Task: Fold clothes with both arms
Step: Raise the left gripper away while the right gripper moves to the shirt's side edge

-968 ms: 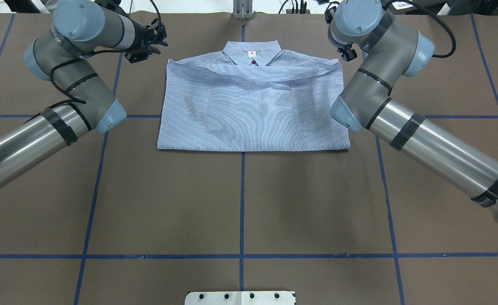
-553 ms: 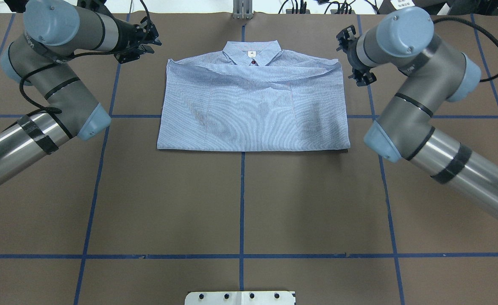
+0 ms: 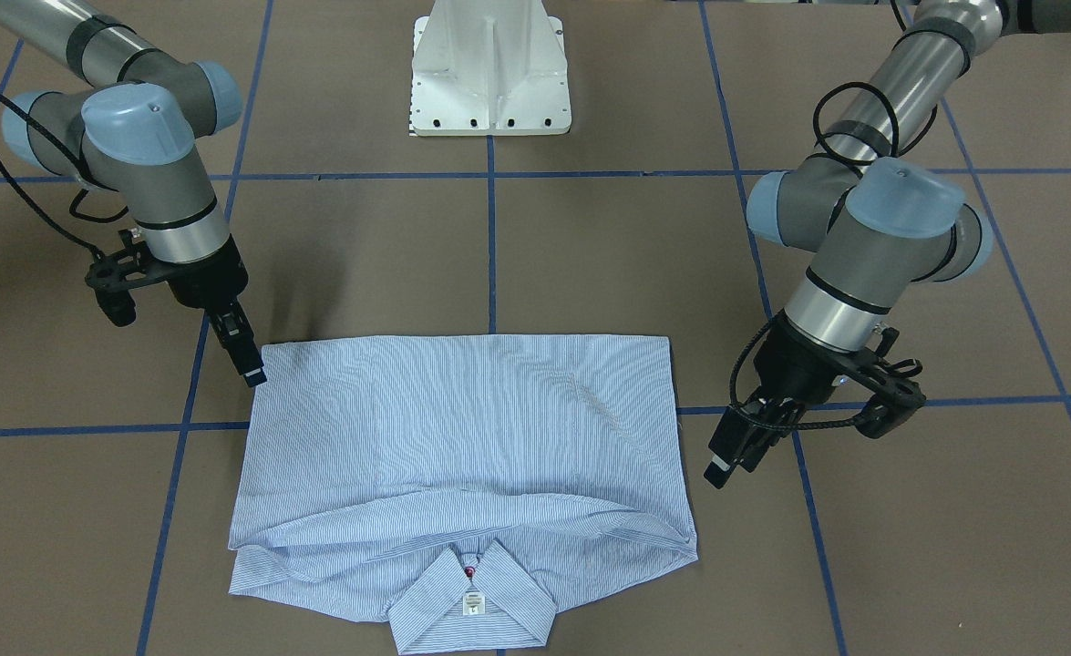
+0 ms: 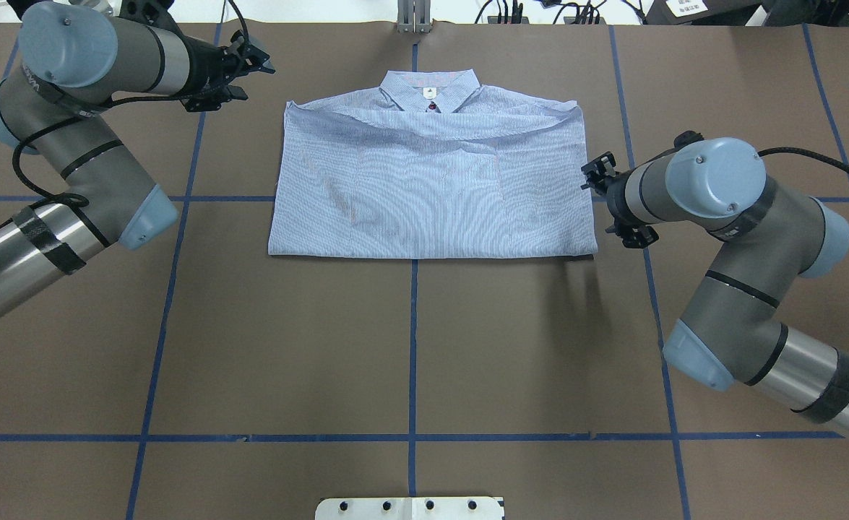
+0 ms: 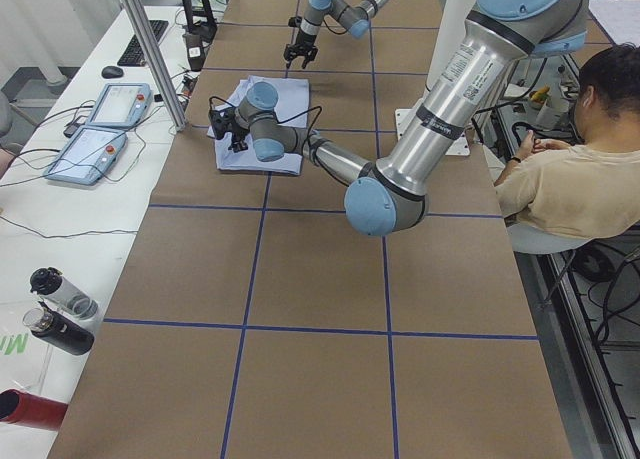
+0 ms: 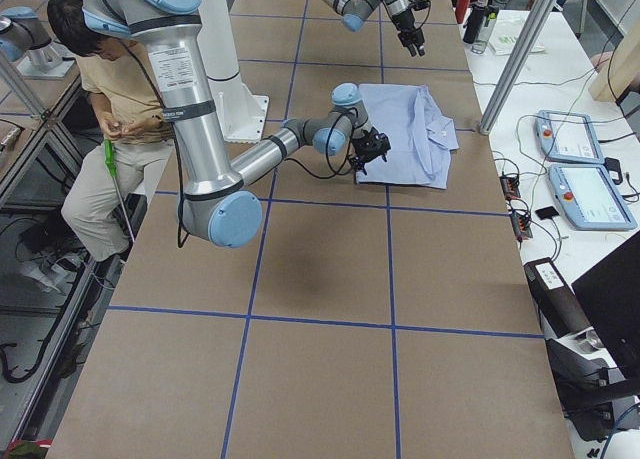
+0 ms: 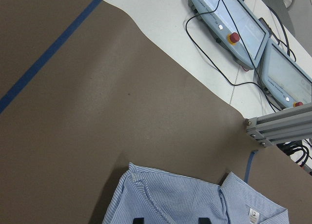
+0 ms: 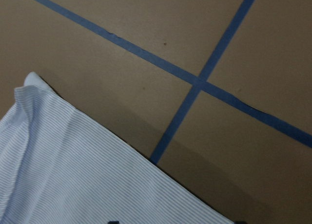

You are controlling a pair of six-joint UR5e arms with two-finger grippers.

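L fingers (image 3: 728,450), R fingers (image 3: 242,350) spread, by shirt (image 3: 462,419).

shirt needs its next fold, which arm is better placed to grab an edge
Probably right. The right end effector hangs at a folded-edge corner of the shirt; its wrist view shows the cloth close. The left end effector stands off the shirt's side, bare table between.
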